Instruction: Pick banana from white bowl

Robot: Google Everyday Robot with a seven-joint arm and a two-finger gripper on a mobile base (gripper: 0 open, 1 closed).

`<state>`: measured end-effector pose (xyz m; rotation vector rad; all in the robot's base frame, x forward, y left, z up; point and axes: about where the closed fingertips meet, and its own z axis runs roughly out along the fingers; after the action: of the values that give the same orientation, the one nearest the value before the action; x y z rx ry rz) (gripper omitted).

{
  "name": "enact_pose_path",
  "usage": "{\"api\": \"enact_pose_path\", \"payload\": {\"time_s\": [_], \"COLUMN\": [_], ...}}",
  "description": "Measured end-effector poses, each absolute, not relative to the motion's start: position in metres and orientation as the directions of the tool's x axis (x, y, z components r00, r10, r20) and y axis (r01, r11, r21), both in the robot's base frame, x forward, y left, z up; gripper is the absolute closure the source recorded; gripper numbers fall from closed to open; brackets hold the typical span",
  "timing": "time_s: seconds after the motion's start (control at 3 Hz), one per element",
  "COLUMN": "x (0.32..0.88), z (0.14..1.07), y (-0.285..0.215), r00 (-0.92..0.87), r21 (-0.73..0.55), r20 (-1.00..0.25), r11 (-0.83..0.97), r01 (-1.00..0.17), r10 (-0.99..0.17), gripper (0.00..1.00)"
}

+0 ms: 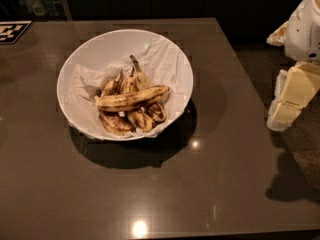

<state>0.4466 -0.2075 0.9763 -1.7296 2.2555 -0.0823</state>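
The banana [132,98] is long, pale yellow and brown-speckled. It lies across the top of a bunch of shorter, darker bananas [131,120] in the white bowl [80,59], which is lined with crumpled white paper and stands on the dark table left of centre. My gripper [286,111] is a cream and white shape at the right edge of the view. It hangs off the table's right side, well away from the bowl, and holds nothing that I can see.
The dark glossy table [150,194] ends just left of my gripper, with floor beyond. A black-and-white marker tag [12,31] lies at the far left corner. Dark cabinets stand behind the table.
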Motion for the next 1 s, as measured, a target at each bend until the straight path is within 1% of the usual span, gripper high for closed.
{"api": "enact_pose_path", "payload": {"time_s": [0.33, 0.67, 1.0], "x": [0.46, 0.456, 0.456], "z": [0.972, 0.967, 0.958], "y": [-0.183, -0.168, -0.153], "r00": [-0.194, -0.168, -0.143], "r21": [-0.192, -0.214, -0.259], "r20": [-0.178, -0.121, -0.092], "r11": [0.227, 0.191, 0.162], "r01": [-0.955, -0.958, -0.952], "r10": [-0.965, -0.978, -0.985], "gripper": [0.0, 0.0, 0.0]}}
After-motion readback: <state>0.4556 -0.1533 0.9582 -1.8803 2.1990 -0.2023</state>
